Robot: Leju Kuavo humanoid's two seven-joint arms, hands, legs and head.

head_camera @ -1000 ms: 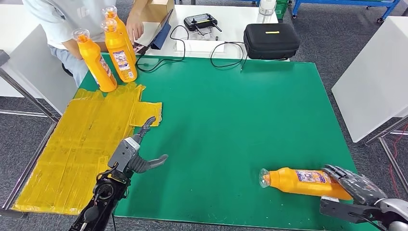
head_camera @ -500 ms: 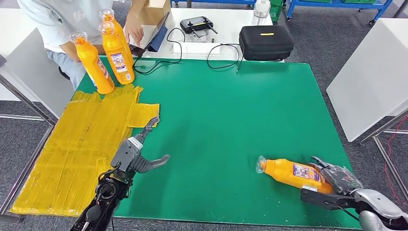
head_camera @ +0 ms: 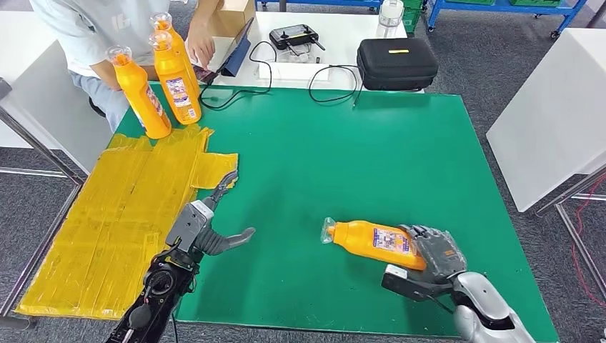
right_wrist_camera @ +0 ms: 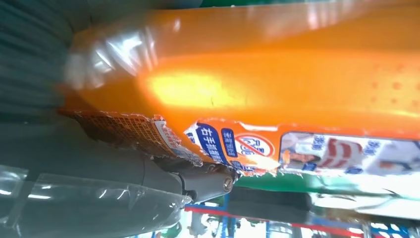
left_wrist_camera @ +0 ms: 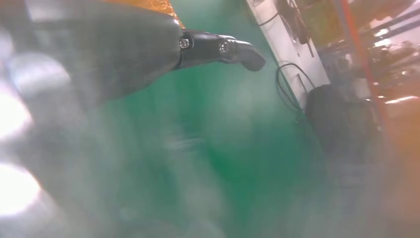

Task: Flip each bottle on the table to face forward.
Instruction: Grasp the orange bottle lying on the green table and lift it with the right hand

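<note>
Near the mat's front edge, right of centre, the bottle (head_camera: 371,241) lies on its side, cap pointing left toward the left hand (head_camera: 204,230), which hovers spread and empty; the right hand (head_camera: 437,254) grips its base; long axis runs roughly left-right.

Grey carpet floor (head_camera: 493,50) — white side tables (head_camera: 550,107) (blue-framed racks (head_camera: 500,6) behind).
</note>
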